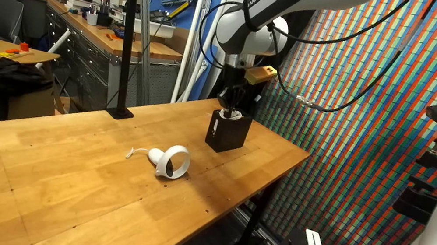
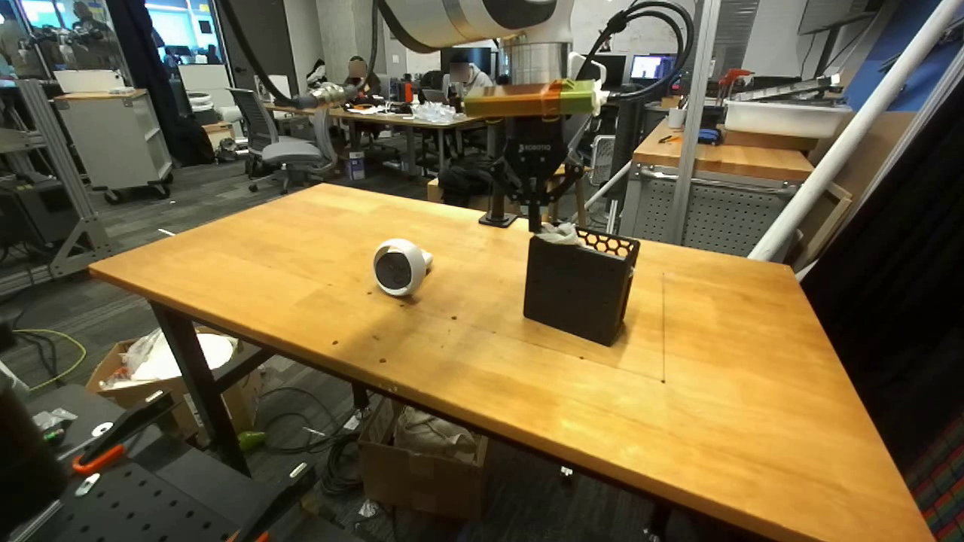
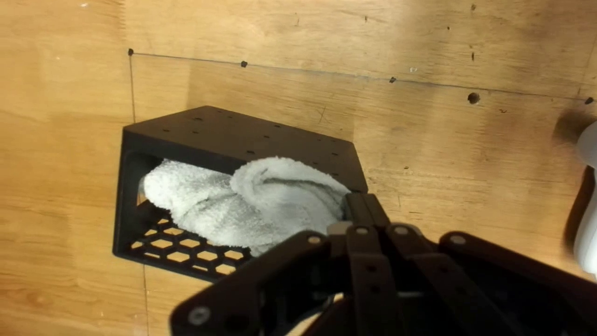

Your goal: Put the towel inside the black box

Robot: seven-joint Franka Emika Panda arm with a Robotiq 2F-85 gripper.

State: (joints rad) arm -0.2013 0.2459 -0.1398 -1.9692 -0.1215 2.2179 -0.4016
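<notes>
1. Towel [image 3: 242,205]: bulk lies inside the black box [image 2: 576,290] per the wrist view; one raised fold sits at the rim and shows there in both exterior views
2. Black box: standing on the worktop [image 2: 753,361], mouth upward, cloth filling part of that mouth
3. End effector [image 3: 366,205]: fingers pressed fully together, no cloth seen between them; tips are at one end of the box, right by the raised fold; whether they touch it, cannot tell
4. Done, by my judgement: cloth in the box and free of any grip, so task looks nearly complete
5. Left, by my judgement: at most, press the fold below the rim, then lift clear without snagging it
</notes>
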